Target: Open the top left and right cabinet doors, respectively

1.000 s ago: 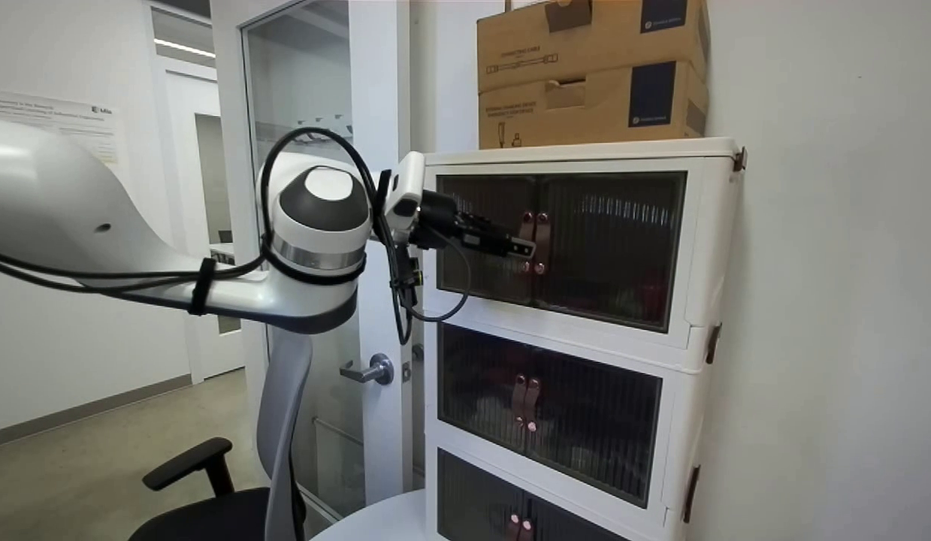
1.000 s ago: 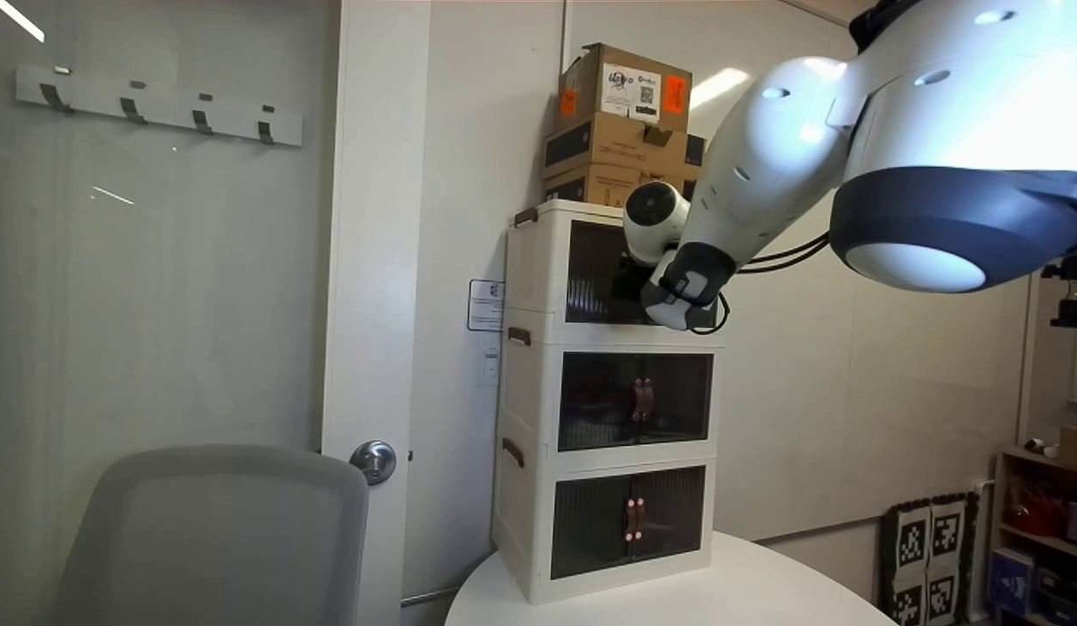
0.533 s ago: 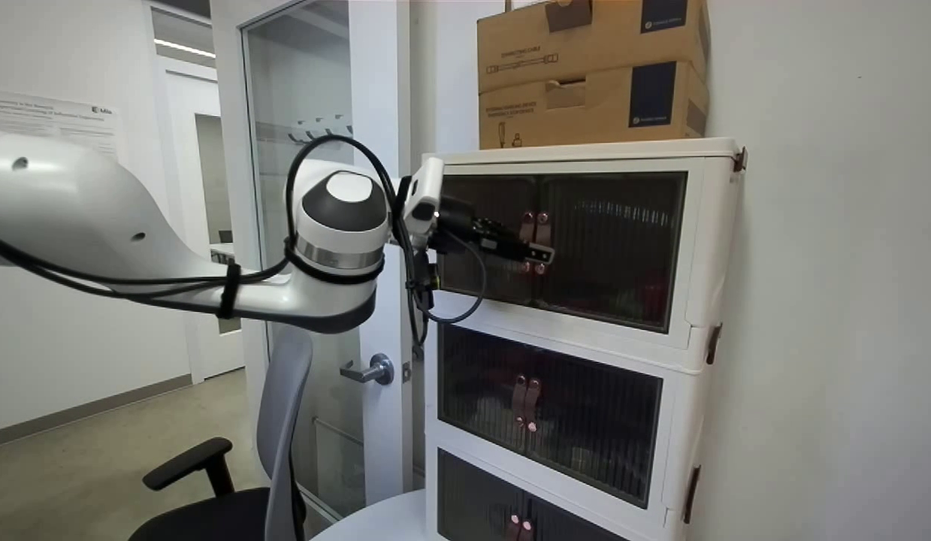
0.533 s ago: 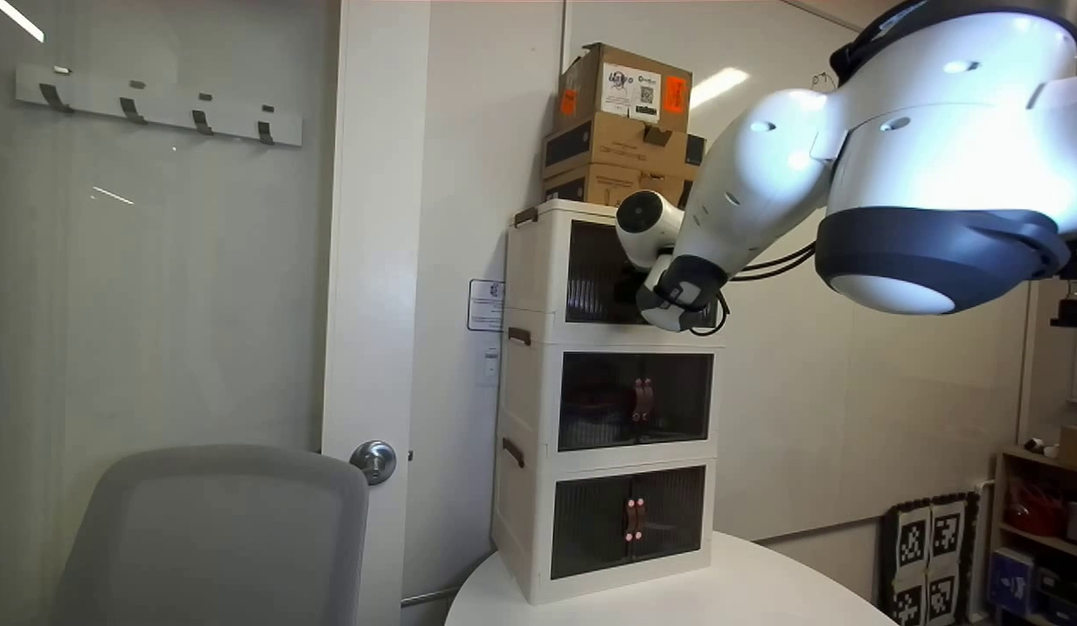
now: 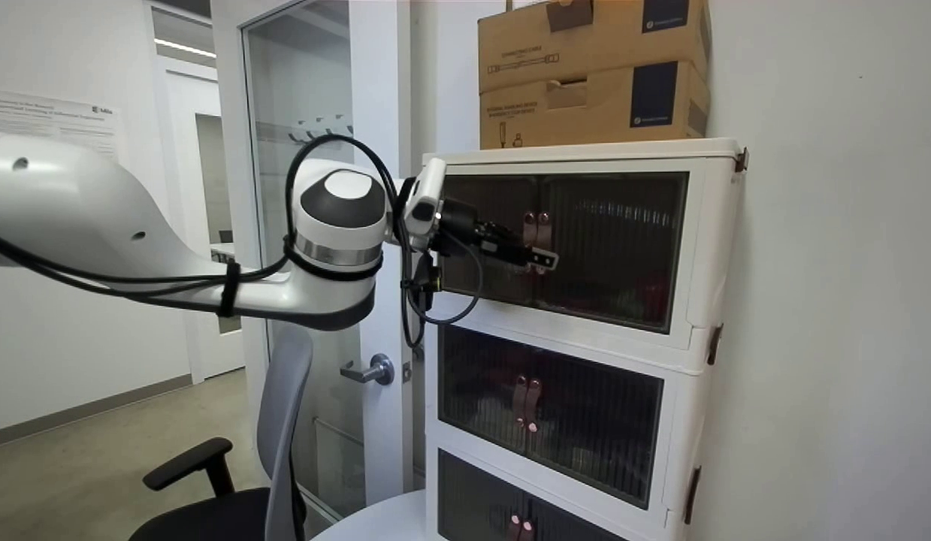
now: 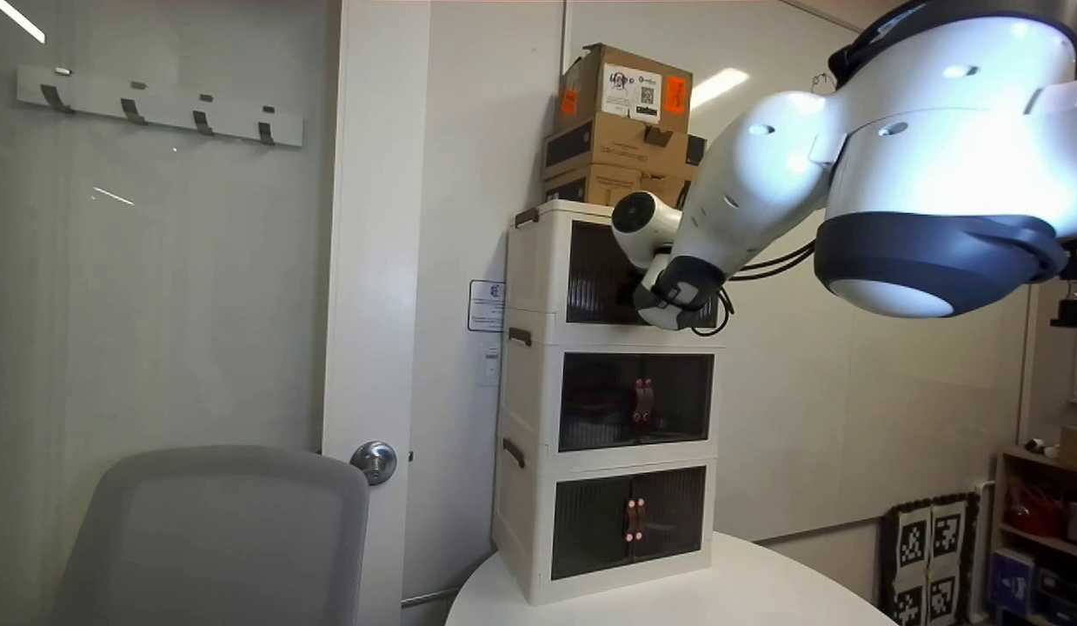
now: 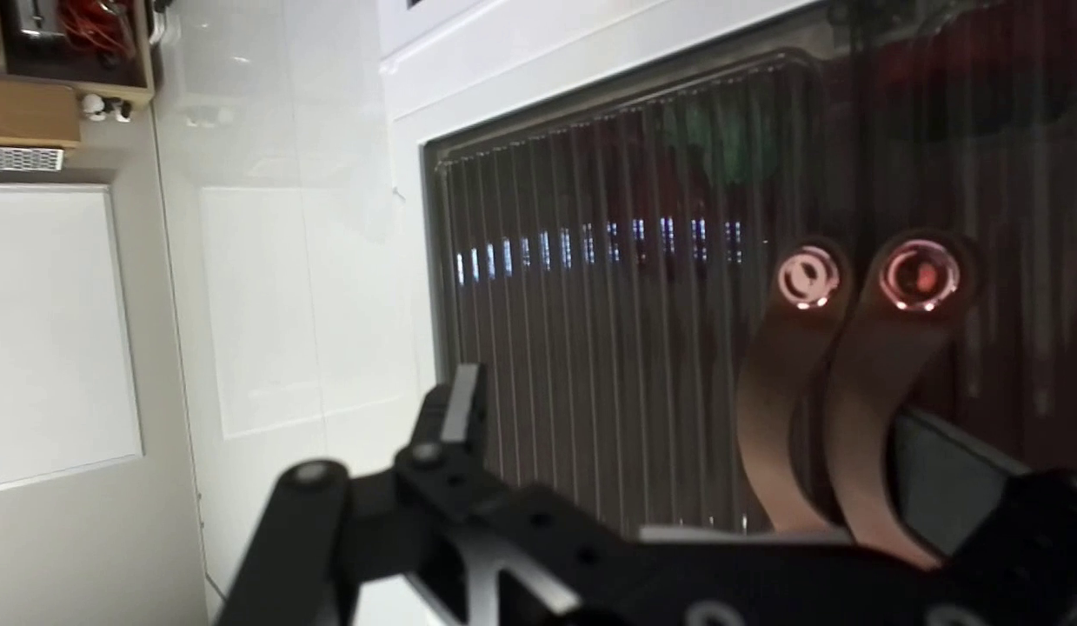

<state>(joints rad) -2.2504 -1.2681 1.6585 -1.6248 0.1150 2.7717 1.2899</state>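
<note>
Top left cabinet door [image 5: 503, 199] and top right cabinet door [image 5: 615, 255] closed, gripper [image 5: 539, 255] at their handles [image 5: 544, 231]

In an exterior view, both doors are seen in the uppermost tier of the white cabinet [image 5: 707, 263], the left one partly covered by the gripper, whose tip is seen across the brown strap handles. Cardboard boxes [image 5: 585, 109] are stacked on the cabinet.

In an exterior view, the gripper is hidden behind the white arm [image 6: 755, 178], by which most of the top right door is covered. The cabinet, its lower doors [image 6: 597, 404] closed, is set on a white table [image 6: 755, 587].

In the wrist view, the fingers [image 7: 462, 407] are held wide apart, with both handles between them. One finger is seen in front of the right door's ribbed panel, the other just beside the left door's handle; whether that handle is touched cannot be told.
</note>
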